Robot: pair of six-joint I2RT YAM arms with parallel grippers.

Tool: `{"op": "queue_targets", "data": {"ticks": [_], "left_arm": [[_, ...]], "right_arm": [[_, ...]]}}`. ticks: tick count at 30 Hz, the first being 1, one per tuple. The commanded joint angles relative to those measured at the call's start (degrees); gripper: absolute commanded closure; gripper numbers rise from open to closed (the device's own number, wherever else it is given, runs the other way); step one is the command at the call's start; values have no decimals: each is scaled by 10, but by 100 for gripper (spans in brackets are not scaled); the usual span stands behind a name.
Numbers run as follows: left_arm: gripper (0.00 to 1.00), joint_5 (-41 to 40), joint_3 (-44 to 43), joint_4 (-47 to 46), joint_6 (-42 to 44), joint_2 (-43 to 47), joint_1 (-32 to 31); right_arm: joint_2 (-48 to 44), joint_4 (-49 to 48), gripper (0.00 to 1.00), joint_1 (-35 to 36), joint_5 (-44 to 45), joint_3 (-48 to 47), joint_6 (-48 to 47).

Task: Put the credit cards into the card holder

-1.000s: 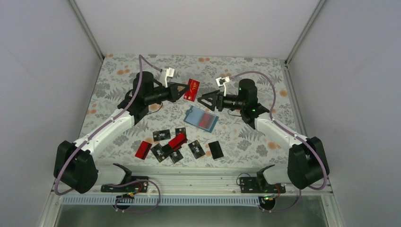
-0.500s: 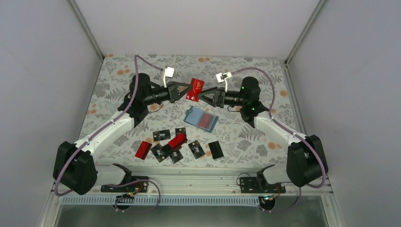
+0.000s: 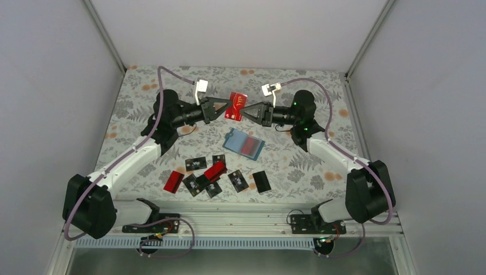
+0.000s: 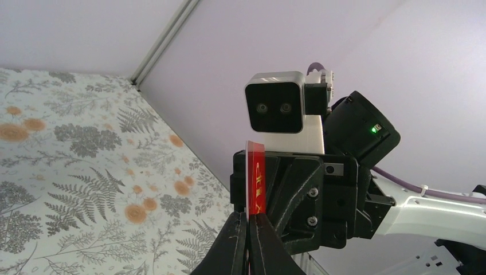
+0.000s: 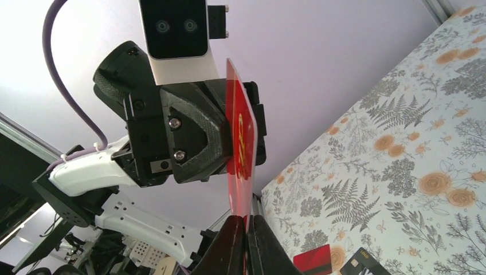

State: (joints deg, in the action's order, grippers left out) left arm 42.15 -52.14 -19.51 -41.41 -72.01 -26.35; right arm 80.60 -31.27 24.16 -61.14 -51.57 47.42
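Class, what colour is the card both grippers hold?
The card is red, gold-lettered; best in right wrist view.

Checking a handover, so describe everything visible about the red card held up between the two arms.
The red credit card is thin, glossy, stiff-looking plastic with gold lettering on one face. It is held in the air over the far middle of the table. The left gripper and right gripper are both shut on it, at opposite edges; nothing else touches it.
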Motion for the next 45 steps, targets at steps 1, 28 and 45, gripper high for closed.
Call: {"op": "queue_targets", "data": {"ticks": [1,28,45], "left_arm": [[98,2,17,-19,-3,-1,4],[67,-277,36,238,215,-78,-7],[43,-365,-79,305,286,-275,-86]], "right_arm": [[0,-22,96,-2,-9,-25,0],[69,497,96,-38,160,38,-91],[134,514,96,-34,185,20,-107]]}}
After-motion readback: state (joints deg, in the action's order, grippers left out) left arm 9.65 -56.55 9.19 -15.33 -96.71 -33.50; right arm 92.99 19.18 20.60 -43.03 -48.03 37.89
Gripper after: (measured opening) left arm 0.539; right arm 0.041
